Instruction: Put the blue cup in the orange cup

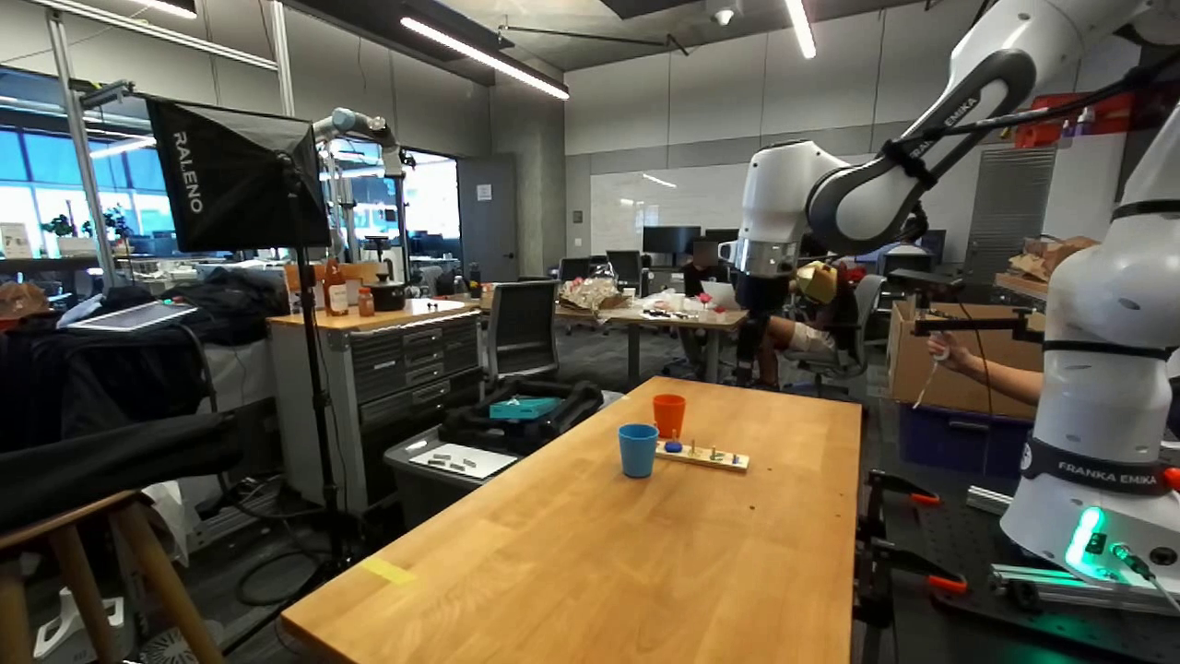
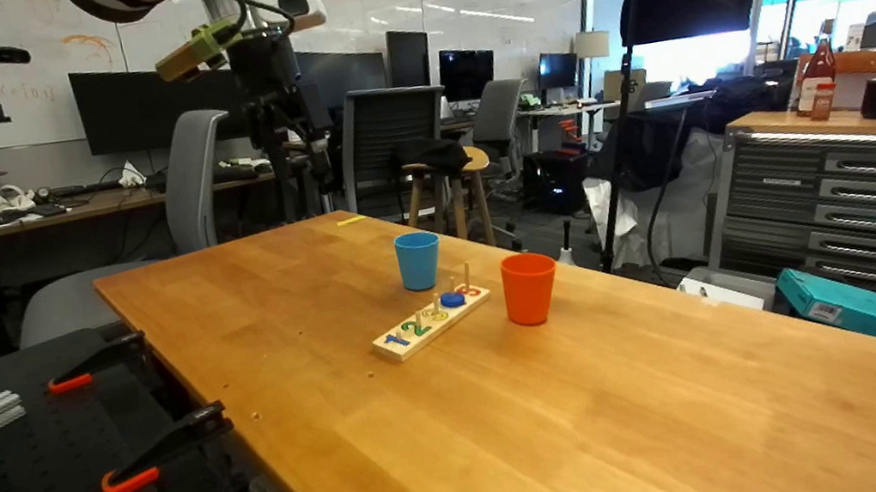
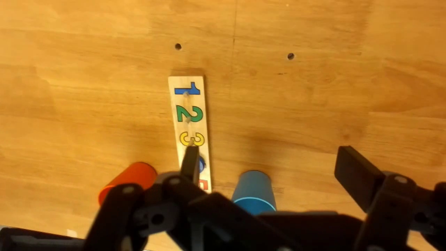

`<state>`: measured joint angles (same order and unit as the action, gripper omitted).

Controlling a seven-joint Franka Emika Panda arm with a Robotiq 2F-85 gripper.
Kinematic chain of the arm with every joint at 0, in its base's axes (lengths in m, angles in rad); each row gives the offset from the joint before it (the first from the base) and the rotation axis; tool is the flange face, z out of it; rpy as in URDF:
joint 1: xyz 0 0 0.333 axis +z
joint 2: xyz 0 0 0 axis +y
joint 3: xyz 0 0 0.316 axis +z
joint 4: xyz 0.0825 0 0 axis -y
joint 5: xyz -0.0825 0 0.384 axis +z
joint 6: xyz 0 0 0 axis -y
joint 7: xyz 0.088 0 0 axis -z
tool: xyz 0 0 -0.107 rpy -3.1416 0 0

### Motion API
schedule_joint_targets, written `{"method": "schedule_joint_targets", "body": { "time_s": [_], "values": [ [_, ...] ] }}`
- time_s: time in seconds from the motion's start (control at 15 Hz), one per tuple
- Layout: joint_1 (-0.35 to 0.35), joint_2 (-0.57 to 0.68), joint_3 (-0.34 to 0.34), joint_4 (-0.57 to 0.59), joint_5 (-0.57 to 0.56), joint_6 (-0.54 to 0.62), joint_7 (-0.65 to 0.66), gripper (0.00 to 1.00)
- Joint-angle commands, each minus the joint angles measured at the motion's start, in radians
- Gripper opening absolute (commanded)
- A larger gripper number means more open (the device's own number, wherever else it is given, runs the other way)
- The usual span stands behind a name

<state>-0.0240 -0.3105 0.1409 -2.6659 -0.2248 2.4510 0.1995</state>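
While hanging well above the wooden number pegboard [image 3: 197,126], grips nothing: note the Robotiq gripper [image 3: 271,164] with widely parted fingers [image 3: 359,179] and only air between. Cannot tell the exact sideways offset from the pegboard.

Well below, mark the blue plastic cup [image 3: 254,189]: upright on the tabletop [image 1: 572,563], beside the red-numeral end of the pegboard but not touching, and between the fingers by line of sight in the wrist view. Across the pegboard, mark the orange-red plastic cup [image 3: 135,176]: also upright, near the same end, apart from the pegboard.

Judged to be in the approach to the blue plastic cup, before any grasp, well short of nesting. Calls next for centring over that cup, going down astride its sides, and closing without brushing the pegs [image 2: 467,275] or the blue disc [image 2: 453,300] on the pegboard. After that, probably calls for lifting clear of the pegs, crossing the pegboard, and lowering upright into the orange-red plastic cup.
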Motion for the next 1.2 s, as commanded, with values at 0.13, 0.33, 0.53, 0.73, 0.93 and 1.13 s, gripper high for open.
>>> {"method": "schedule_joint_targets", "body": {
  "time_s": [0.13,0.33,0.53,0.73,0.93,1.13],
  "values": [
    [0.008,0.378,0.025,0.293,-0.112,0.050,0.166,1.00],
    [0.058,0.551,-0.020,0.452,-0.181,0.047,0.239,1.00],
    [0.137,0.724,-0.081,0.613,-0.204,0.049,0.284,1.00],
    [0.219,0.891,-0.148,0.779,-0.192,0.061,0.310,1.00],
    [0.279,1.024,-0.203,0.915,-0.158,0.075,0.338,1.00],
    [0.303,1.094,-0.231,0.995,-0.117,0.058,0.346,1.00]
  ]
}}
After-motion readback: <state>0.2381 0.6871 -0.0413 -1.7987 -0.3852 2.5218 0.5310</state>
